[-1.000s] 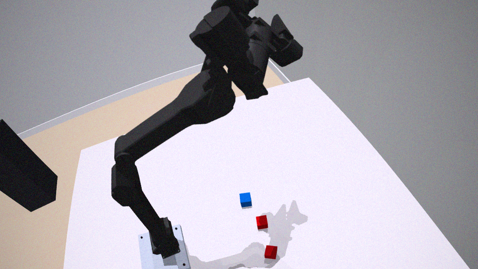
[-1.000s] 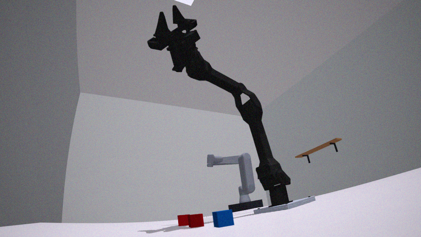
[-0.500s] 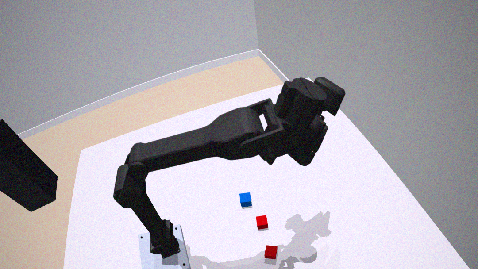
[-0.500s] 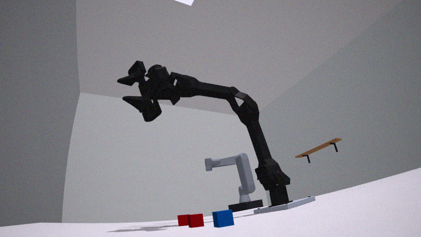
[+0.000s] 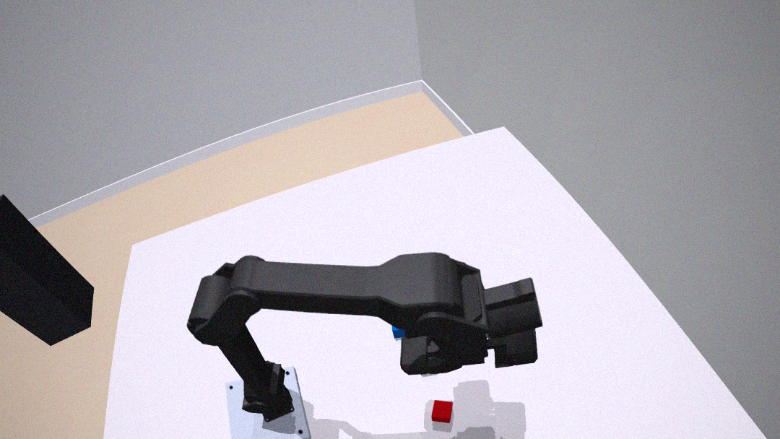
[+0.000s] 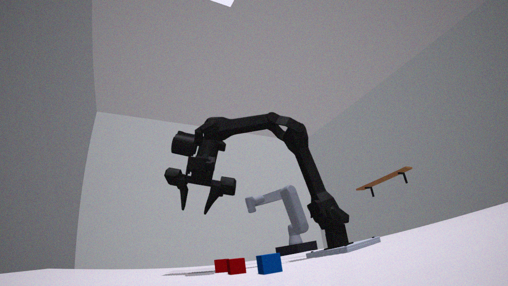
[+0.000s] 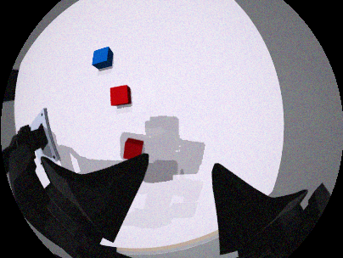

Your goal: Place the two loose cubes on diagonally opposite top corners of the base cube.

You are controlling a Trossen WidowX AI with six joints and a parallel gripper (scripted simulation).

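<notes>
A blue cube (image 5: pixel 398 331) (image 6: pixel 269 264) (image 7: pixel 102 58) rests on the table, partly hidden by the arm in the top view. One red cube (image 6: pixel 236 266) (image 7: pixel 120 96) lies in the middle of the row and is hidden behind the arm in the top view. The other red cube (image 5: pixel 442 411) (image 6: pixel 221 265) (image 7: pixel 133 148) lies at the other end, in the arm's shadow. All three stand apart. The frames do not mark which is fixed. My gripper (image 6: pixel 194 211) (image 7: pixel 181 164) is open and empty, pointing down, high above the table.
The white table (image 5: pixel 327 218) carries the arm's pale base plate (image 5: pixel 237 416) (image 6: pixel 355 245). A grey robot arm (image 6: pixel 295 213) and a wooden shelf (image 6: pixel 385 178) stand in the background. A long black block (image 5: pixel 43 294) shows at the left in the top view.
</notes>
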